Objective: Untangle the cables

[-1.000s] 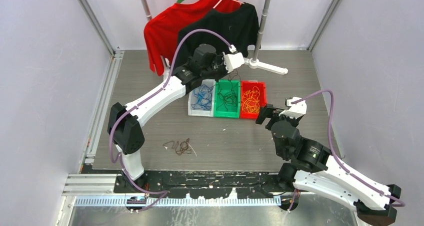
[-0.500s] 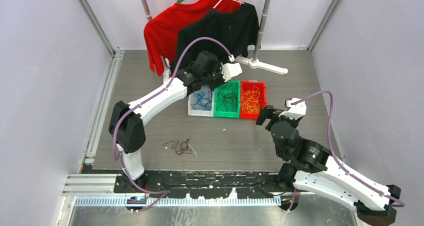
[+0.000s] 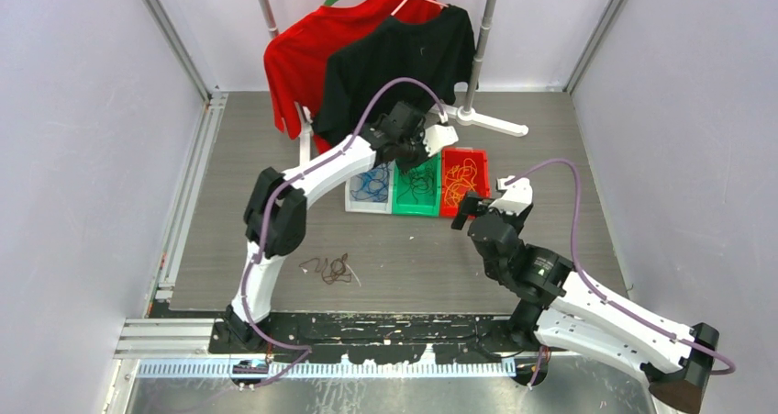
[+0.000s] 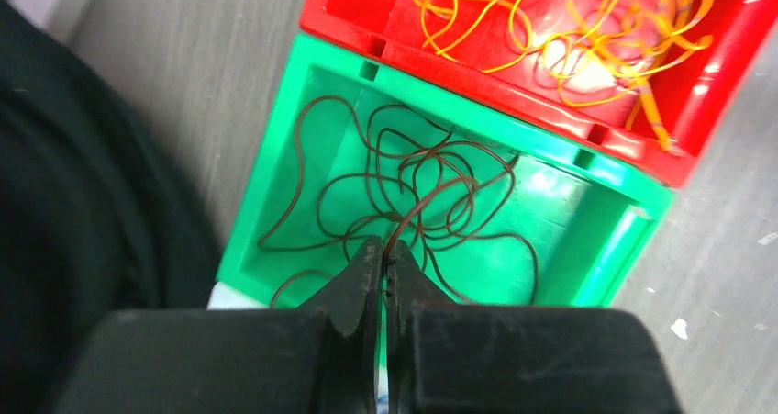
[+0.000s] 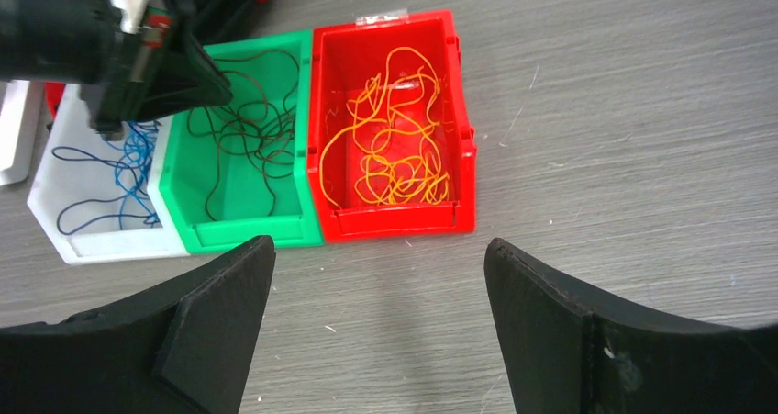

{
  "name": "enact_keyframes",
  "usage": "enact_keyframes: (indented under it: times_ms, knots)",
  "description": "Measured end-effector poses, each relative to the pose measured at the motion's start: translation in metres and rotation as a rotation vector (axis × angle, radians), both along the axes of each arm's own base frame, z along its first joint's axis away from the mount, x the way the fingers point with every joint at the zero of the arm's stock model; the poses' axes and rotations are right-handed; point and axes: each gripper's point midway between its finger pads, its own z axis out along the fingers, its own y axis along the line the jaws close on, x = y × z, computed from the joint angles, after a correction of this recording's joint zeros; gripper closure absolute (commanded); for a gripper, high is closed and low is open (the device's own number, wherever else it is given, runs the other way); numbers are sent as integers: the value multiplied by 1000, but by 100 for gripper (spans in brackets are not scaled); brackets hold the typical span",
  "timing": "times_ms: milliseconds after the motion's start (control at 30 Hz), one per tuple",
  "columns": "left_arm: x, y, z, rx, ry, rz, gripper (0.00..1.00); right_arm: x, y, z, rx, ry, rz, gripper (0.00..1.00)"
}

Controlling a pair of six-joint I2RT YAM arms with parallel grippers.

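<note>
Well off to the near-left of the green bin (image 3: 415, 198), a loose tangle (image 3: 332, 269) of dark cables lies on the table (image 3: 413, 258), untouched. Touching the green bin's left side, the white bin (image 5: 55, 221) holds the blue cables (image 5: 128, 157). Over the green bin itself hangs the left claw (image 4: 385, 267), which has come down lower in the last second. It is pinched fully shut on a dark brown cable (image 4: 431, 192) that rises from the coil lying in the bin. I judge a release is near, which would leave that strand with its own colour. Touching the green bin's right side, the red bin (image 5: 463, 157) keeps the orange cables (image 5: 394, 157). Nearer and further right, the right claw (image 5: 376, 249) has crept closer, spread wide and holding nothing.
</note>
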Motion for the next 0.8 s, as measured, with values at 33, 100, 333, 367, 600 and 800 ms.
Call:
enact_keyframes:
  times_ms: [33, 100, 333, 367, 600, 800]
  knots:
    - [4, -1, -12, 20, 12, 5, 100, 1, 0, -3, 5, 5, -2, 11]
    - [9, -1, -36, 62, 35, 16, 100, 2, 0, -10, 13, 15, -5, 12]
    - [7, 12, -73, 150, 99, 40, 63, 2, -5, -13, 73, 9, -27, 13]
    - [7, 12, -71, 150, 100, 41, 56, 3, -5, -13, 78, 9, -28, 13]
    - [9, 10, -36, 61, 147, 29, 0, 2, -1, -11, 105, 8, -9, 11]
    - [-12, 20, 11, -19, 206, -26, 0, 0, 5, -2, 128, 2, 38, 8]
